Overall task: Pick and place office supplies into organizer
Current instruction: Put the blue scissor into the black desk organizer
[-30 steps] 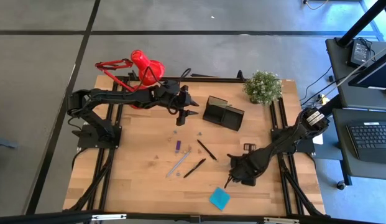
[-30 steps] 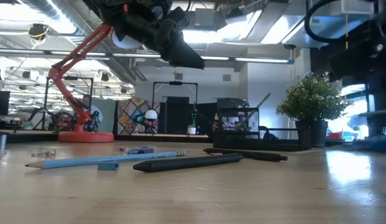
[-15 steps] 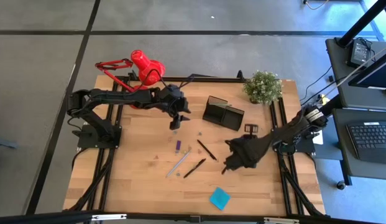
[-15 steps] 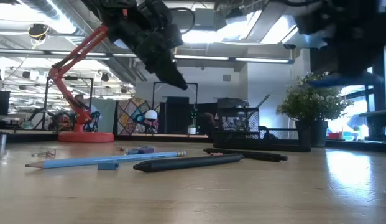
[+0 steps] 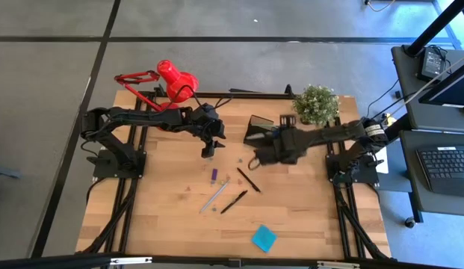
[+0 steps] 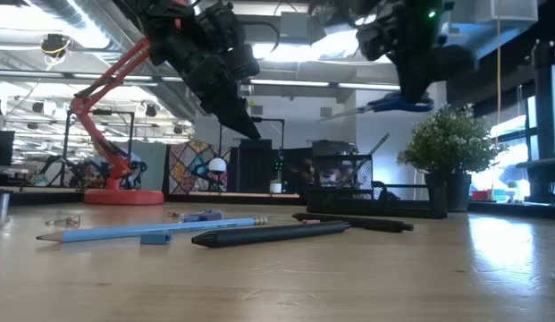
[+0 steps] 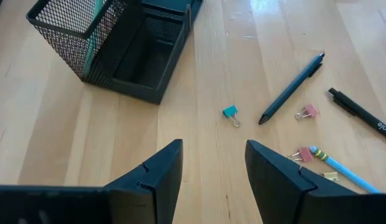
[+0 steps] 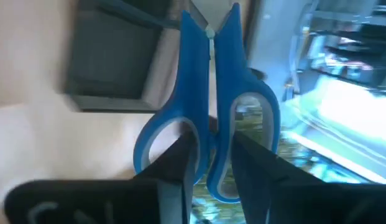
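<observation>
My right gripper hangs over the table just in front of the black mesh organizer, shut on the blue-handled scissors. The scissors show as a blue streak in the low view, well above the table. My left gripper is open and hovers left of the organizer, touching nothing. Two black pens, a pencil, a purple marker and a teal sticky pad lie flat on the table. My right gripper pinches the scissors between its two fingers at the handle end, where the inner sides of the two blue finger loops meet. The shut scissors run straight on from the fingers, the blades pointing away from the gripper. They are lifted clear of the table.
A red desk lamp stands at the far left corner and a potted plant at the far right. Small binder clips lie near the pens. Bare wood stretches along the near edge around the sticky pad.
My right gripper has risen from low over the near right of the table and swung toward the far edge and leftward, carrying the scissors up to the organizer. My left gripper has moved a little toward the near-left and lower.
</observation>
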Robot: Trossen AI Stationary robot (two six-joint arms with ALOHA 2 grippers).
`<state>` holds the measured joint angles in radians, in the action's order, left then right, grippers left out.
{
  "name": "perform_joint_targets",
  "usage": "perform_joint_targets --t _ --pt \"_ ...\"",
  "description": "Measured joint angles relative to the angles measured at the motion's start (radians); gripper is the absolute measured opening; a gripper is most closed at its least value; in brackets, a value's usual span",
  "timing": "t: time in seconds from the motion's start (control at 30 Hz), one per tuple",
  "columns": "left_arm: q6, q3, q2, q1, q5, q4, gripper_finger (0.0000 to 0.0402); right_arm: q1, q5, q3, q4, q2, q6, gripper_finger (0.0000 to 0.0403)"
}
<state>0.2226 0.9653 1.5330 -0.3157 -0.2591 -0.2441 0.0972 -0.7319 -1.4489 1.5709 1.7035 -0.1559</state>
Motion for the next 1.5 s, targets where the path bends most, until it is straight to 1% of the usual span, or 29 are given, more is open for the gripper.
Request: perform_joint_targets --t 0.1,0.3,0.43,0.63,0.97,1.27,1.5 --pt "0.0 0.0 0.0 0.0 0.0 0.0 0.0168 -0.065 -0.037 -0.002 0.0 0.0 0.095 0.009" --pt "0.0 0.0 0.0 0.0 0.0 0.0 0.0168 -0.157 -0.05 -0.002 0.001 0.0 0.232 0.009" --pt "0.0 0.0 0.0 0.0 0.0 0.0 0.0168 -0.194 -0.079 -0.002 0.001 0.0 0.277 0.009" --pt "0.0 0.0 0.0 0.0 0.0 0.0 0.0168 -0.243 -0.081 -0.003 0.001 0.01 0.303 0.009" --pt "0.0 0.0 0.0 0.0 0.001 0.0 0.0168 -0.25 -0.097 -0.002 -0.004 0.105 0.371 0.009" --pt "0.0 0.0 0.0 0.0 0.001 0.001 0.0168 -0.25 -0.172 -0.002 -0.002 0.2 0.377 0.009" --pt "0.0 0.0 0.0 0.0 0.001 0.001 0.0168 -0.249 -0.242 -0.002 -0.001 0.234 0.386 0.009"
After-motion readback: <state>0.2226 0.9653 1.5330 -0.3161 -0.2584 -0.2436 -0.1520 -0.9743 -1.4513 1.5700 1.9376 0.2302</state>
